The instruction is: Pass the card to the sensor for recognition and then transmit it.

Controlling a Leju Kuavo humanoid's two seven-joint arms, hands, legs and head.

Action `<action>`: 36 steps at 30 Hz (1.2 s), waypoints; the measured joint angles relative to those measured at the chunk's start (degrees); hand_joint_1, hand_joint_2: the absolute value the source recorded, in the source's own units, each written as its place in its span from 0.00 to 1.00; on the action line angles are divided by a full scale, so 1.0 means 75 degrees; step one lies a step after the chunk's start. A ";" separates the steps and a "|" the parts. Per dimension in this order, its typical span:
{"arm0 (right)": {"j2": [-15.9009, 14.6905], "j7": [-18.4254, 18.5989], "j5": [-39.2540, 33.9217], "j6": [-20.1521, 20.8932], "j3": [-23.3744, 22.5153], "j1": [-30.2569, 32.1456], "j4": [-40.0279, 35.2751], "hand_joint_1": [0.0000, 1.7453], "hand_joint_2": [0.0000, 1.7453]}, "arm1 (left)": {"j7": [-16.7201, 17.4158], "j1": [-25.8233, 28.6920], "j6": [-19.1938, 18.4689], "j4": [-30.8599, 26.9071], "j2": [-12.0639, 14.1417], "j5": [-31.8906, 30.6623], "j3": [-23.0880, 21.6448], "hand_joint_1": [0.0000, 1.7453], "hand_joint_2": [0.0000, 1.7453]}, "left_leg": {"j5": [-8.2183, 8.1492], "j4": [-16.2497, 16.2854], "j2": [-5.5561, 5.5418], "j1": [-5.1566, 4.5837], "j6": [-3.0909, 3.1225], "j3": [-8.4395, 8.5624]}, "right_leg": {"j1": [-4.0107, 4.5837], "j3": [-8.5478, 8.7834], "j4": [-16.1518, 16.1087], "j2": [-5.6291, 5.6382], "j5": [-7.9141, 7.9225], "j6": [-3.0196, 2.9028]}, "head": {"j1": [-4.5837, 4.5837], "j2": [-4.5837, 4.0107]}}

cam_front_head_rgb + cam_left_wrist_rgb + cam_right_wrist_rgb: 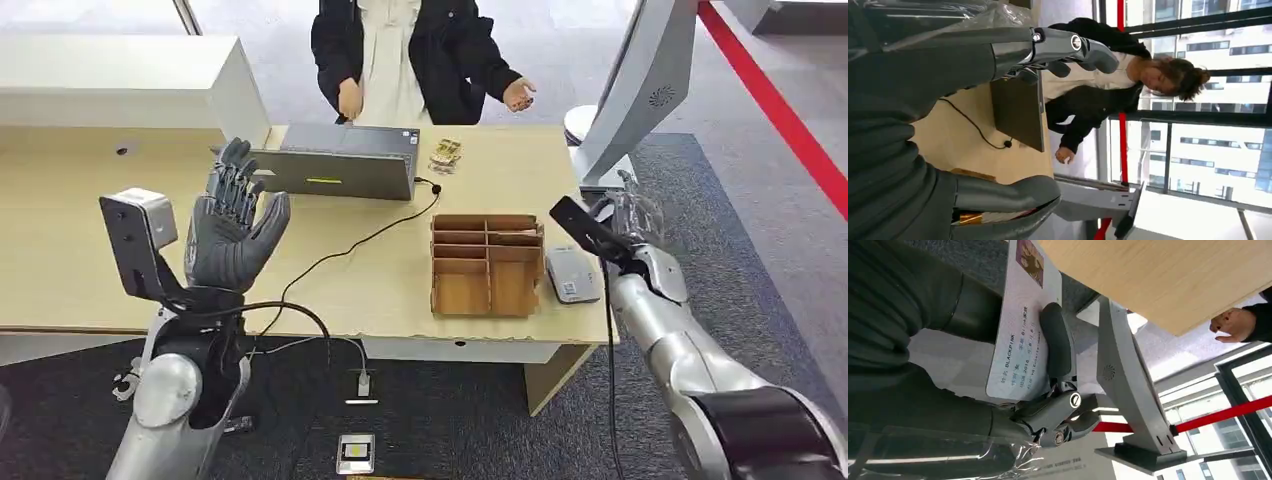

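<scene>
Right hand (1013, 390) clamps the card (1020, 335); I see it beside the sensor (572, 274).
Left hand (232, 225) raised over the table (60, 250), fingers spread, holding nothing.

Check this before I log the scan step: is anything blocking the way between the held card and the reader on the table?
Nothing visible. The right hand holds the card to the right of the grey reader, beside the cardboard organizer.

Divider box (487, 264) & grey stand (640, 85) flank sensor (571, 274).
</scene>
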 joint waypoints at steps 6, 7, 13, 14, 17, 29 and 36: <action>0.0070 0.0090 0.0029 0.0061 0.0009 0.0201 -0.0026 1.00 1.00 | 0.0023 0.0019 -0.0070 -0.0015 0.0012 0.0038 -0.0003 0.00 1.00 | 0.0000 0.0000 0.0000 0.0000 0.0000 0.0000 | 0.0000 0.0000 0.0000 0.0000 0.0000 0.0000 | 0.0000 0.0000; 0.0079 0.0117 0.0023 0.0082 0.0009 0.0248 -0.0029 1.00 1.00 | 0.0038 0.0022 -0.0088 -0.0017 0.0023 0.0041 -0.0003 0.00 1.00 | 0.0000 0.0000 0.0000 -0.0001 0.0000 0.0000 | 0.0000 0.0000 0.0000 0.0000 0.0000 0.0000 | 0.0000 0.0000; 0.0091 0.0175 0.0000 0.0125 0.0011 0.0431 -0.0029 1.00 1.00 | 0.0131 0.0038 -0.0137 -0.0070 0.0070 0.0044 -0.0003 0.00 1.00 | 0.0000 0.0000 0.0001 -0.0001 0.0000 0.0000 | 0.0000 0.0000 -0.0001 0.0000 0.0000 0.0000 | 0.0000 0.0000; 0.0091 0.0181 -0.0003 0.0128 0.0009 0.0460 -0.0029 1.00 1.00 | 0.0149 0.0038 -0.0143 -0.0079 0.0073 0.0044 -0.0003 0.00 1.00 | 0.0000 0.0000 0.0001 -0.0001 0.0000 0.0001 | 0.0000 0.0000 -0.0001 0.0000 0.0000 0.0000 | 0.0000 0.0000; 0.0091 0.0204 0.0000 0.0163 0.0012 0.0552 -0.0029 1.00 1.00 | 0.0184 0.0042 -0.0149 -0.0102 0.0079 0.0041 -0.0003 0.00 1.00 | 0.0000 0.0000 0.0001 -0.0001 0.0000 0.0000 | 0.0000 0.0000 -0.0001 0.0000 0.0000 0.0000 | 0.0000 0.0000; 0.0091 0.0286 0.0003 0.0242 0.0012 0.0925 -0.0029 1.00 1.00 | 0.0370 0.0054 -0.0140 -0.0286 0.0143 -0.0006 -0.0006 0.00 1.00 | 0.0000 0.0000 0.0001 -0.0001 0.0000 0.0000 | 0.0000 0.0000 -0.0001 0.0000 0.0000 0.0000 | 0.0000 0.0000; 0.0134 0.0312 0.0053 0.0297 0.0015 0.0998 -0.0047 1.00 1.00 | 0.0426 0.0056 -0.0143 -0.0353 0.0187 -0.0006 -0.0006 0.00 1.00 | 0.0000 0.0000 0.0002 0.0000 0.0000 0.0001 | 0.0000 0.0002 -0.0001 0.0000 0.0000 0.0000 | 0.0000 0.0000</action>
